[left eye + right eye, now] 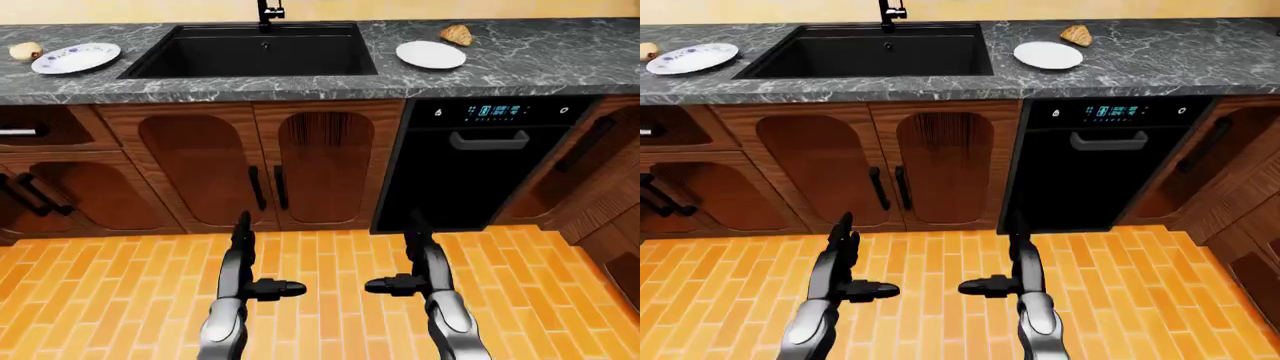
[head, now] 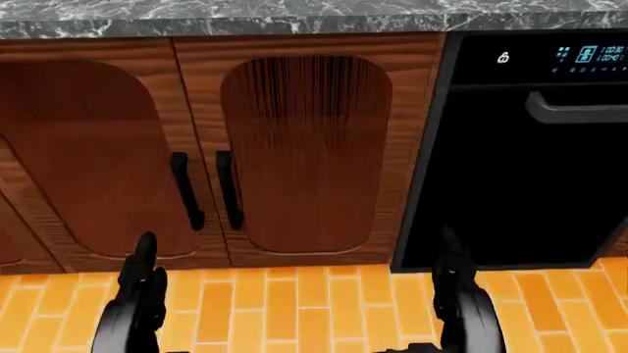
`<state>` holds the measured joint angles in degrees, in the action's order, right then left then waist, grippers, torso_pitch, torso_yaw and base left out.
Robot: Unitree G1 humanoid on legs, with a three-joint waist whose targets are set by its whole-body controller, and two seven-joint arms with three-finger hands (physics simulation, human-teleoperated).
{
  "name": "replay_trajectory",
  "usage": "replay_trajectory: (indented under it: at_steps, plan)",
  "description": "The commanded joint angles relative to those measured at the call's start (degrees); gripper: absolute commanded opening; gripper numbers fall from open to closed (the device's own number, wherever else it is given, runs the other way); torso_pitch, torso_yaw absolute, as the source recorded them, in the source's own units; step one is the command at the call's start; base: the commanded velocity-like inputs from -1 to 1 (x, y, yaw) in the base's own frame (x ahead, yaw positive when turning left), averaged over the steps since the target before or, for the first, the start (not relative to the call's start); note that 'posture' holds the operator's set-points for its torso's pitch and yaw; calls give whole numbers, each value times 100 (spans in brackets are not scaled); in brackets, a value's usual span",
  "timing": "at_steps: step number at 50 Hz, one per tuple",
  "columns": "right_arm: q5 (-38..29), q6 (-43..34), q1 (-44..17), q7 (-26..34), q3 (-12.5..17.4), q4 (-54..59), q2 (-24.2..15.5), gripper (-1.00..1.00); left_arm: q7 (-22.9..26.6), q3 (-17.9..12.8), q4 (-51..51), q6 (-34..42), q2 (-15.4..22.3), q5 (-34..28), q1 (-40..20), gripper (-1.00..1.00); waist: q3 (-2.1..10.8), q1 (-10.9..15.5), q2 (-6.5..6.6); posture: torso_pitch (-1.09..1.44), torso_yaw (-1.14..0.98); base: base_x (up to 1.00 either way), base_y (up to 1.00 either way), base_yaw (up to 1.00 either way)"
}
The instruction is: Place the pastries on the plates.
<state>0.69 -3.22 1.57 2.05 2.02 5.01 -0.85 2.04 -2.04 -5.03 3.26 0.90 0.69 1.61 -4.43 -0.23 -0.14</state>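
A brown pastry lies on the dark marble counter just right of a plain white plate. A pale round pastry lies at the counter's left end beside a patterned white plate. My left hand and right hand hang low over the orange brick floor, far below the counter. Both are open and empty, fingers straight up and thumbs pointing inward.
A black sink with a faucet sits between the plates. Below are wooden cabinet doors and a black dishwasher. A closed wooden drawer shows at the left and a wooden cabinet at the right.
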Motion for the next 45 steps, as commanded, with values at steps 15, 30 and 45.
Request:
replay_trajectory:
  at_steps: [15,30,45]
  plan:
    - [229,-2585,-2549,-476,701,-2434,-602,100,64,-454,1902,2313,674,-61,-2451,100,520,66,-26,0,0,0,0,0]
    - [944,-4017,-5365,-866,811,-1636,-1654,100,187,-836,2401,3760,1403,290,-3854,100,331,253,-217,0,0,16,-39,0]
    - [1012,-3747,-5816,-847,791,-1694,-1834,100,458,-733,1401,3482,1951,-36,-5439,100,270,20,408,0,0,28,-37,0]
